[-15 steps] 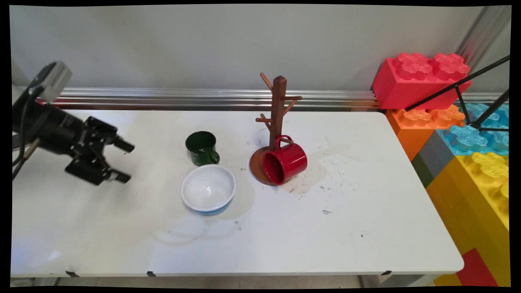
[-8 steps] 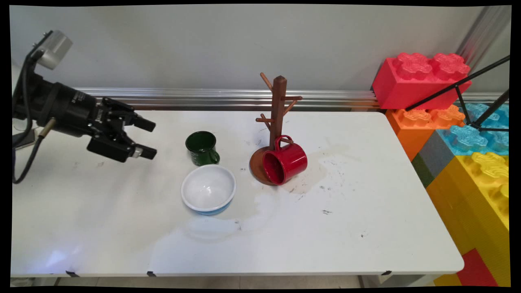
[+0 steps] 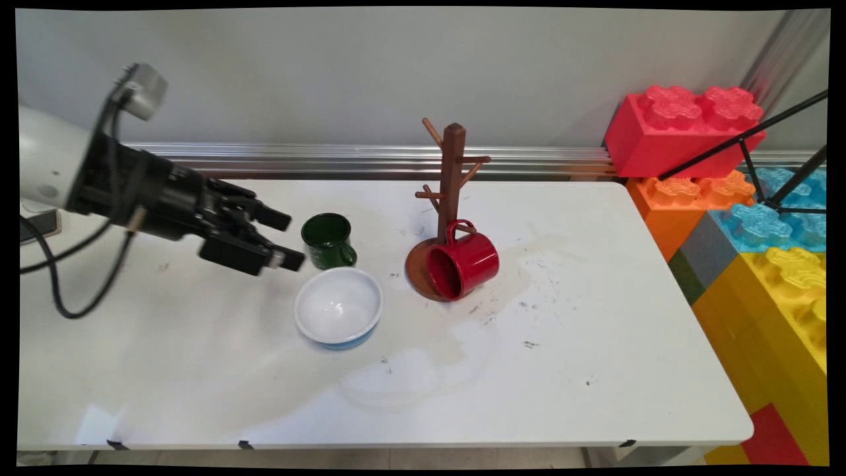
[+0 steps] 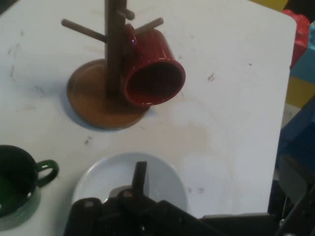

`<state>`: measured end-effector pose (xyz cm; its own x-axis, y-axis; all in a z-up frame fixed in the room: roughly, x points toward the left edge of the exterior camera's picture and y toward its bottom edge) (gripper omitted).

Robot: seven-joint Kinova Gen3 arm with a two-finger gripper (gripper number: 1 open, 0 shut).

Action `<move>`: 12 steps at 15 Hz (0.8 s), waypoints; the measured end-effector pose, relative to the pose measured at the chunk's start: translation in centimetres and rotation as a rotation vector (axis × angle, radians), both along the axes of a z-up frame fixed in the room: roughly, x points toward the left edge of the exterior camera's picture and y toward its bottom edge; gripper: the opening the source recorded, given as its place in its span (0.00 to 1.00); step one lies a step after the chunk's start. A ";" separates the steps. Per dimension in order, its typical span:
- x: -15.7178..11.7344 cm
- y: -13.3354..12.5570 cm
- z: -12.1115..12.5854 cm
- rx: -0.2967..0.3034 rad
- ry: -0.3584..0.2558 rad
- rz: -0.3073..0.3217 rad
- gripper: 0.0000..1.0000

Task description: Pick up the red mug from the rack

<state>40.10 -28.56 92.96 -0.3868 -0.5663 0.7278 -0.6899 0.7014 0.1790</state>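
Since a second ago, the gripper (image 3: pixel 289 239) has swung rightward across the table (image 3: pixel 595 370) and now hangs just left of the green mug (image 3: pixel 327 240), its fingers spread apart and holding nothing. Just in front of the mug sits a white bowl (image 3: pixel 338 307). Further right, a red mug (image 3: pixel 462 261) hangs by its handle from a low branch of the wooden mug tree (image 3: pixel 451 192).

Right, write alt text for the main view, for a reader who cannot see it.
A black end effector, fingers open, hovers just left of an upright green mug on a white table. In front of the mug sits a white bowl; to the right a red mug hangs by its handle on a wooden mug tree.
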 end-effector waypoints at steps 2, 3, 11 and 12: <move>-1.8 -0.1 -0.3 0.026 0.002 0.035 1.00; -2.9 -0.3 -0.6 0.039 0.004 0.055 1.00; -9.7 -2.0 -3.3 0.097 0.022 0.209 1.00; -10.5 -2.3 -3.8 0.101 0.024 0.228 1.00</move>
<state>29.63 -30.82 89.19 -0.2241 -0.7071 0.6707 -0.8229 0.5060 0.2584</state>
